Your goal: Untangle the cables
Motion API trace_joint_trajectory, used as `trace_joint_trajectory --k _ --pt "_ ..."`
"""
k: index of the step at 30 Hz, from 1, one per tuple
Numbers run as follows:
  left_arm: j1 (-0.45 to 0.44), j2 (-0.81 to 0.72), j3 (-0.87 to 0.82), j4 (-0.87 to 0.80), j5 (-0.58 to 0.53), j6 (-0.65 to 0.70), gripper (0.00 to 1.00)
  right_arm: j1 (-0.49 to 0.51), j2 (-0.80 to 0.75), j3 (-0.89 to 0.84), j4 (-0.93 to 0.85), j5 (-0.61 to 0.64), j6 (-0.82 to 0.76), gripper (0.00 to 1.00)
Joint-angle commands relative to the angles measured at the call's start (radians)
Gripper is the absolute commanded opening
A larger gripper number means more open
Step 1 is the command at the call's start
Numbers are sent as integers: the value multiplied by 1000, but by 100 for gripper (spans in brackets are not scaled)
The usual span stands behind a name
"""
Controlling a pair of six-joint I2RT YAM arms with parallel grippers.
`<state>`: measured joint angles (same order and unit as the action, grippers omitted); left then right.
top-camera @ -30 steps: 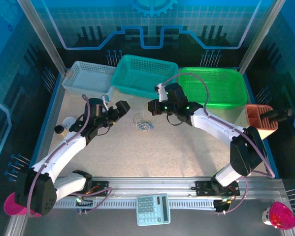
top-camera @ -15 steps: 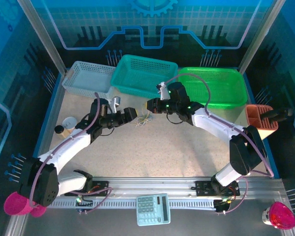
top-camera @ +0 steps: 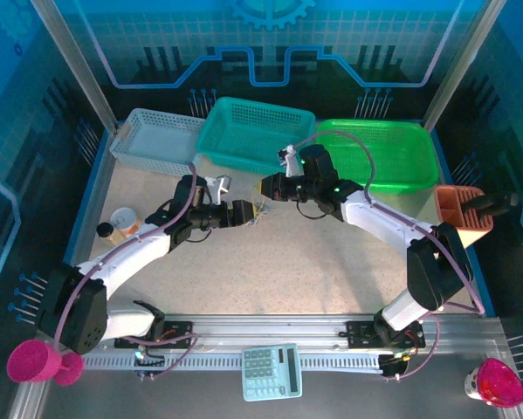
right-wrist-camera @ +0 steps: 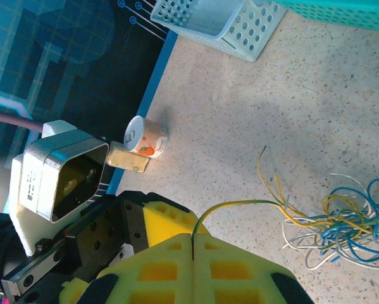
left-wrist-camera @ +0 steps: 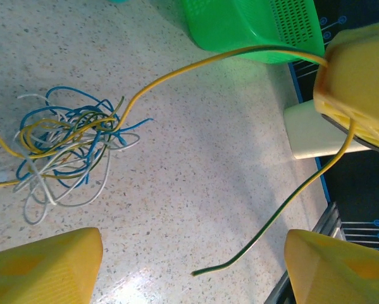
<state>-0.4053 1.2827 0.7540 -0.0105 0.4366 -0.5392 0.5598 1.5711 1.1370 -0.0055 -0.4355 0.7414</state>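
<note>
The cables (left-wrist-camera: 66,149) lie as a loose tangle of blue, white and yellow strands on the speckled table; in the top view the cables (top-camera: 259,209) sit between the two grippers. One yellow-green strand (left-wrist-camera: 176,73) rises out of the tangle to my right gripper (right-wrist-camera: 192,237), which is shut on it. Its free end (left-wrist-camera: 198,271) hangs down between the wide-apart fingers (left-wrist-camera: 43,266) of my left gripper (left-wrist-camera: 192,269), which is open and touches nothing. The left gripper (top-camera: 244,212) sits just left of the tangle, the right gripper (top-camera: 265,186) just above it.
A white basket (top-camera: 161,140), a teal basket (top-camera: 257,131) and a green basket (top-camera: 383,153) line the back edge. An orange holder (top-camera: 462,214) stands at the right, a small can (top-camera: 121,218) at the left, and a calculator (top-camera: 271,371) on the front rail.
My left gripper has moved right and forward until it is next to the tangle. The tangle has shifted slightly up toward the right gripper, which has hardly moved.
</note>
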Motion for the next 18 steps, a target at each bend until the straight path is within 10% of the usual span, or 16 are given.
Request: trace_joint_trajectory --k 1,18 --pt "-14 20 37 21 33 28 75 -13 1 -5 35 -29 10 0" --pt "-41 46 39 71 88 13 55 -14 -1 -26 53 -35 27 0"
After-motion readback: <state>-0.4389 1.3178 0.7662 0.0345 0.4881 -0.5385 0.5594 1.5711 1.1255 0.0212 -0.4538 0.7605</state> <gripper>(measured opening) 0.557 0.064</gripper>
